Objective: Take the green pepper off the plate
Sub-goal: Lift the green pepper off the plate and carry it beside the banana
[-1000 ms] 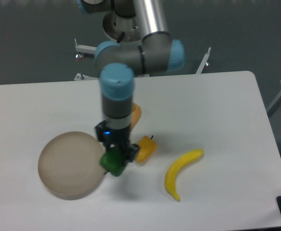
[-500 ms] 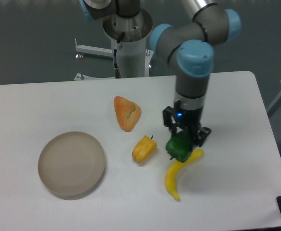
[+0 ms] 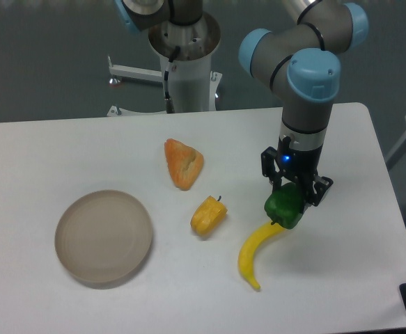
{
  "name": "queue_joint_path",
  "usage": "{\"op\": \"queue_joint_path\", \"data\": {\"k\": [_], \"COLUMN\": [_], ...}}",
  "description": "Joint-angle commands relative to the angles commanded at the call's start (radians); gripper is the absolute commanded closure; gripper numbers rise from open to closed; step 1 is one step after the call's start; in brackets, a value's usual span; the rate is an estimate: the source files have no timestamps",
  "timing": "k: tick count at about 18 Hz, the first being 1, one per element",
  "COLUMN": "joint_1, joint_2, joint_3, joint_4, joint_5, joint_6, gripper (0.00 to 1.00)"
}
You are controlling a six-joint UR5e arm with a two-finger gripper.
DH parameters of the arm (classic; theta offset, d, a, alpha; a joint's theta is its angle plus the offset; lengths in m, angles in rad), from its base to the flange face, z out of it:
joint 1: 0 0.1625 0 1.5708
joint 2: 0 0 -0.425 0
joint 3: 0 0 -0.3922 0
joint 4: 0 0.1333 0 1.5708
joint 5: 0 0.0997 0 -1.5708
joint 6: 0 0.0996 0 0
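Fixed camera, looking down on the table. The gripper [image 3: 290, 202] is pointing straight down at the right of the scene, and its two black fingers [image 3: 269, 174] are clamping the green pepper [image 3: 284, 207] from either side. The pepper is hanging directly beneath the wrist, with only its lower half showing below the fingers. It is sitting over the far tip of the banana [image 3: 256, 250]; the two are not touching. The pepper is well apart from the plate [image 3: 104, 237], which is lying near the left edge of the table [image 3: 63, 153] with nothing on it.

The pepper is showing as a small, blocky, lobed body with a glossy dark-green skin; its stem is poking out below the fingers. The plate is appearing round and shallow, matte beige-grey, with a raised rim. The banana is curving from the pepper toward the near edge, smooth and yellow. Left of the banana a yellow pepper [image 3: 208, 216] is lying on its side, waxy and squat, with a short dark stem. Farther back, an orange wedge [image 3: 182, 163] with a rough, crumbly surface is resting on the table. The arm [image 3: 307, 90] is showing grey tubing with pale-blue joint caps, and a small blue light is glowing on the wrist.
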Motion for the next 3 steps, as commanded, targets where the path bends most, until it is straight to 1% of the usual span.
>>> {"op": "queue_joint_path", "data": {"k": [3], "joint_1": [0.000], "joint_2": [-0.002], "joint_3": [-0.002], "joint_4": [0.000], "joint_5": [-0.002], "joint_6": [0.000], "gripper": [0.63]}}
